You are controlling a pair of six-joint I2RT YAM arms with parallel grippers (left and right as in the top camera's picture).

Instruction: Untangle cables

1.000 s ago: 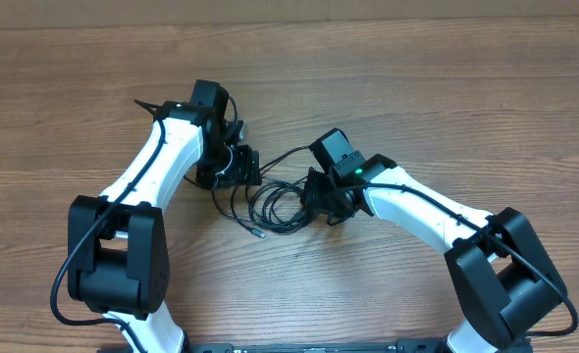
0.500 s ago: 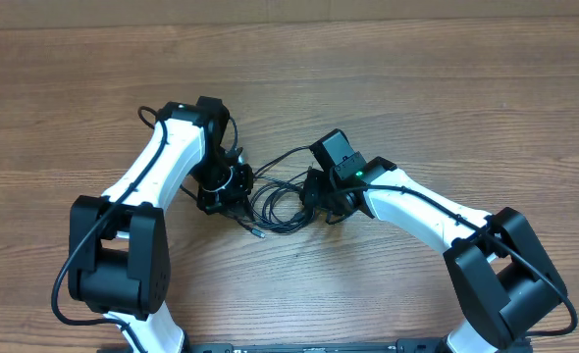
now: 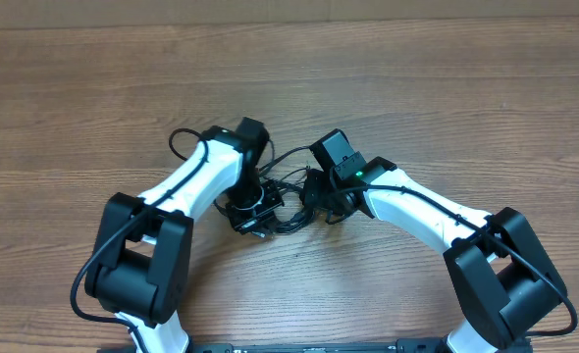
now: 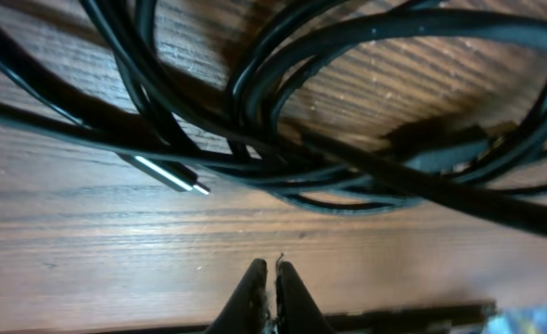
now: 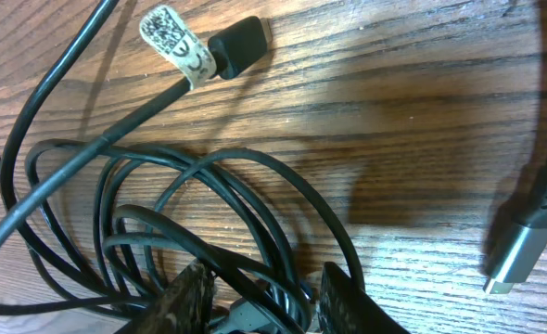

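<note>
The cables (image 3: 289, 210) lie as a tangle of thin black loops on the wood table, between my two grippers. My left gripper (image 3: 257, 211) hangs over the tangle's left edge. In the left wrist view it (image 4: 271, 269) is shut with nothing between its tips. The cable bundle (image 4: 348, 167) and a silver plug tip (image 4: 192, 183) lie just beyond it. My right gripper (image 3: 317, 199) sits at the tangle's right side. In the right wrist view it (image 5: 269, 301) is part open, with several black strands (image 5: 255, 232) that run between its fingers.
A black plug (image 5: 241, 44) with a white printed label (image 5: 167, 32) lies beyond the loops. A grey plug (image 5: 524, 246) rests at the right. The thicker arm cable (image 3: 186, 137) loops behind the left arm.
My left arm has swung right and toward the front, onto the tangle's left edge, and its gripper has gone from open to shut. The right arm has not moved.
</note>
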